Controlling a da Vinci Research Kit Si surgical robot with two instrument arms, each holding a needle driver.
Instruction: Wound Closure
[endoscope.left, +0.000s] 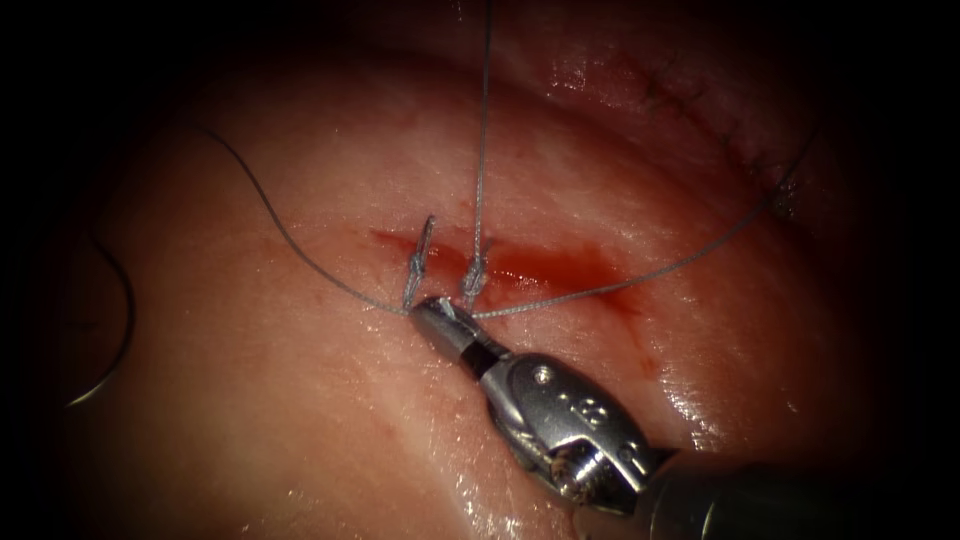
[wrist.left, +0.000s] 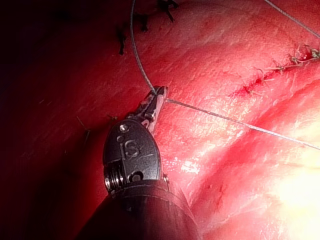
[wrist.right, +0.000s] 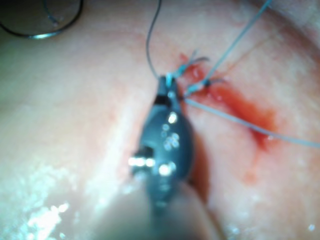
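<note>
The cut (endoscope.left: 545, 268) runs across the tissue (endoscope.left: 300, 400) with red fluid in it. Two knotted stitches (endoscope.left: 473, 278) sit at its left end. My right tool (endoscope.left: 440, 312) comes in from the lower right, its jaws shut on the thread (endoscope.left: 560, 298) just below the stitches, as the right wrist view also shows (wrist.right: 167, 84). One strand rises straight up, another runs off to the right. In the left wrist view my left tool (wrist.left: 158, 95) is shut on thread (wrist.left: 225, 119). The curved needle (endoscope.left: 122, 320) lies free on the tissue far left of the cut, held by neither tool.
An older stitched line (endoscope.left: 700, 105) crosses the tissue at the upper right, also seen as stitches (wrist.left: 292, 61) in the left wrist view. Thread (endoscope.left: 290, 240) trails from the stitches toward the needle (wrist.right: 45, 34).
</note>
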